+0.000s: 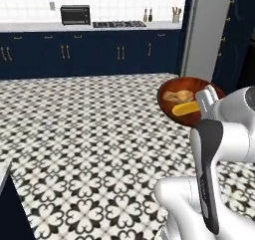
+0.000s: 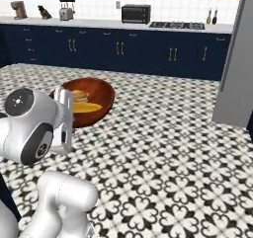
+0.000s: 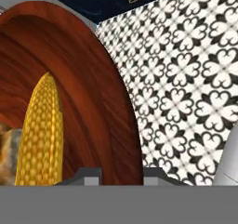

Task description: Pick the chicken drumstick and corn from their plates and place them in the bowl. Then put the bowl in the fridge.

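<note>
the claw (image 3: 120,172) pinches the bowl (image 1: 174,87) rim, with corn (image 1: 185,108) and chicken drumstick (image 1: 177,96) inside.

We are seeing open black-and-white patterned floor (image 2: 163,148) all around; only the tall grey metal fridge (image 2: 236,69) and the long navy cabinets (image 1: 89,52) are standing far ahead.

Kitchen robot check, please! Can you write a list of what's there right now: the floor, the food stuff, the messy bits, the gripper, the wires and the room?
Surface: black-and-white patterned floor.
Job's things: bowl held up off the floor; corn and chicken drumstick inside it; fridge closed.
Clutter: nothing seen.
Gripper: gripper shut on the bowl's rim.
Cables: nothing seen.
Surroundings: navy cabinets, microwave, stovetop.
</note>
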Tool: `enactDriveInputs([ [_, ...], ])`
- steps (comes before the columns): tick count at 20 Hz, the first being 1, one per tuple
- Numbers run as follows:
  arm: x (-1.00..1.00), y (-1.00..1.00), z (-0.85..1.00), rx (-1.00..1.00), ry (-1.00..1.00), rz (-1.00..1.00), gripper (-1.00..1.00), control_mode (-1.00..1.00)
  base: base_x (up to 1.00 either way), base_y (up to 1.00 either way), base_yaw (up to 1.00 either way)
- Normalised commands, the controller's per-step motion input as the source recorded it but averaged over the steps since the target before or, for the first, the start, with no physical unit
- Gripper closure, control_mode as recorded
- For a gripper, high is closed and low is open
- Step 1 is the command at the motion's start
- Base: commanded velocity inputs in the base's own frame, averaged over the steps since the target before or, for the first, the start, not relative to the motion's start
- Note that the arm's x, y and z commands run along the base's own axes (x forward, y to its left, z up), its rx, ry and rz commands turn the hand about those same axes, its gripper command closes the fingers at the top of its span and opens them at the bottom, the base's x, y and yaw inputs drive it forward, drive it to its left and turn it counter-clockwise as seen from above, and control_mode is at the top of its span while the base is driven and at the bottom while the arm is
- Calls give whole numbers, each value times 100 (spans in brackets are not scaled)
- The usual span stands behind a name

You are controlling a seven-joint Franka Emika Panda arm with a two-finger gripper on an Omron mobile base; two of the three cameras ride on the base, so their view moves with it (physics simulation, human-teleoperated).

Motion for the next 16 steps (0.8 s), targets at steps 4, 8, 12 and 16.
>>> enactDriveInputs([
  [4, 0, 0, 0, 0, 0, 0, 100, 100, 100, -16, 21],
  [8, 0, 0, 0, 0, 0, 0, 100, 100, 100, -8, 0],
  [12, 0, 0, 0, 0, 0, 0, 100, 100, 100, 1, -8],
  [16, 0, 0, 0, 0, 0, 0, 100, 100, 100, 11, -1],
])
